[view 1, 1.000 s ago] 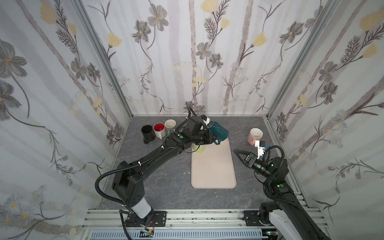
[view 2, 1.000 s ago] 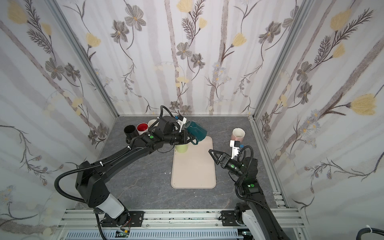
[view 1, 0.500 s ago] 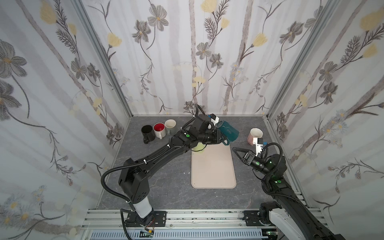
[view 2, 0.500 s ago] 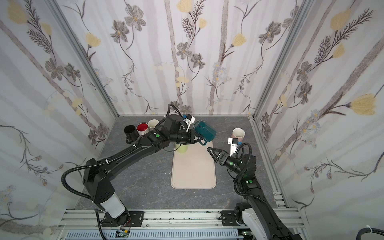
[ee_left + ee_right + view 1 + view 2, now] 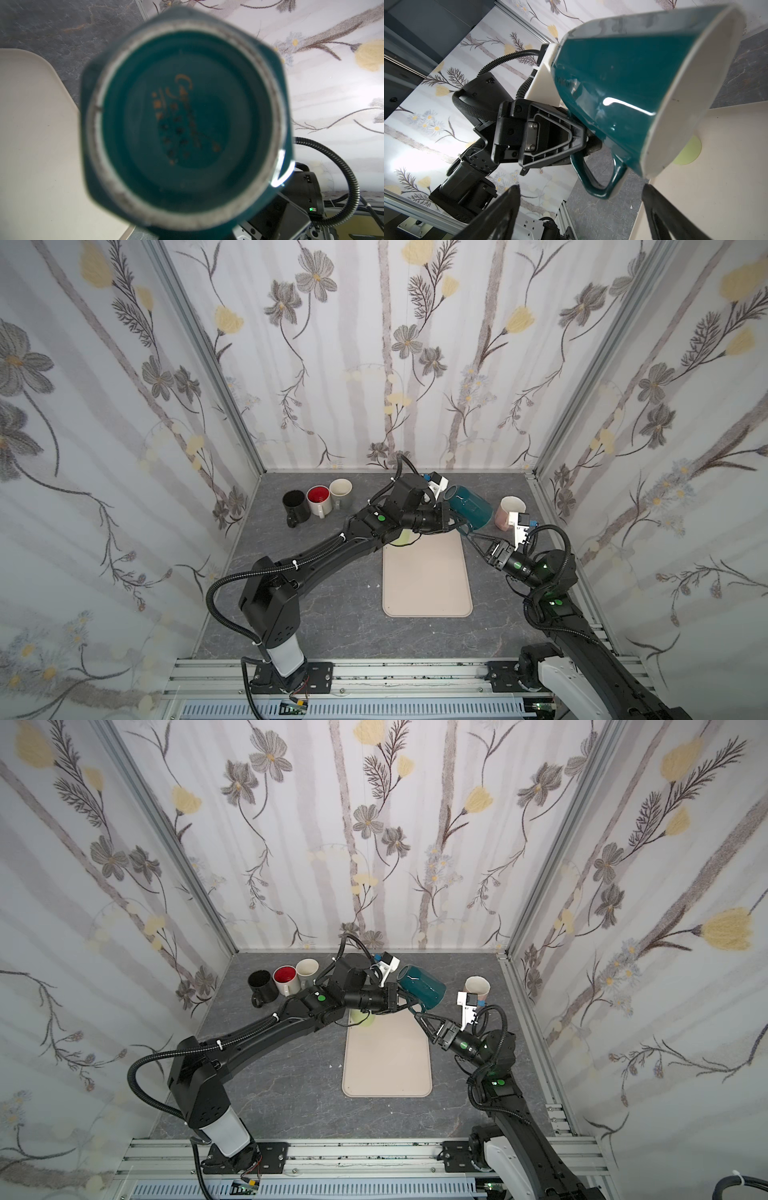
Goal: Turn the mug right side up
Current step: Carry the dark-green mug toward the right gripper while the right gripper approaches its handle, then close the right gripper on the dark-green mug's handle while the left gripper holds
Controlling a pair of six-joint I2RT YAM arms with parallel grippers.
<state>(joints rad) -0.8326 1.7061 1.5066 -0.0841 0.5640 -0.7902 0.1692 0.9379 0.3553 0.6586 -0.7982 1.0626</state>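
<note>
**Teal mug (image 5: 468, 507) clamped by its handle, second gripper spread beneath it**

The left gripper (image 5: 455, 523) is closed tight on the handle (image 5: 598, 180) where it joins the mug's body. It holds the mug in the air, tipped onto its side. In both top views the mug shows at the 1 o'clock corner of the mat (image 5: 426, 576), with its base towards 10 o'clock and its white-lined mouth towards 4 o'clock. The handle hangs on the underside.

The right gripper (image 5: 428, 1021) reaches in from 4 o'clock with its jaws spread wide. In the right wrist view its two dark fingers (image 5: 500, 209) stand either side of the handle's lower loop, apart from it and holding nothing.

The left wrist view looks straight at the mug's underside, an unglazed pale ring around a teal disc. A gold script mark and some small symbols sit there, too blurred to read.

The tabletop (image 5: 332, 614) is dark grey with a veined, stone-like pattern. The beige mat lies lengthwise at its centre, and a pale green disc (image 5: 403, 538) on the mat's 11 o'clock corner is partly under the left arm.

At 10 o'clock on the table, three upright mugs stand in a row:
- a black mug (image 5: 294, 502)
- a red-lined mug (image 5: 318, 498)
- a cream mug (image 5: 340, 489)

A pink mug (image 5: 509, 508) stands upright at 2 o'clock, just beside the teal one in the top views. Floral wallpaper (image 5: 374, 364) in grey and yellow covers three walls, and a metal rail (image 5: 374, 672) runs along the 6 o'clock edge.
</note>
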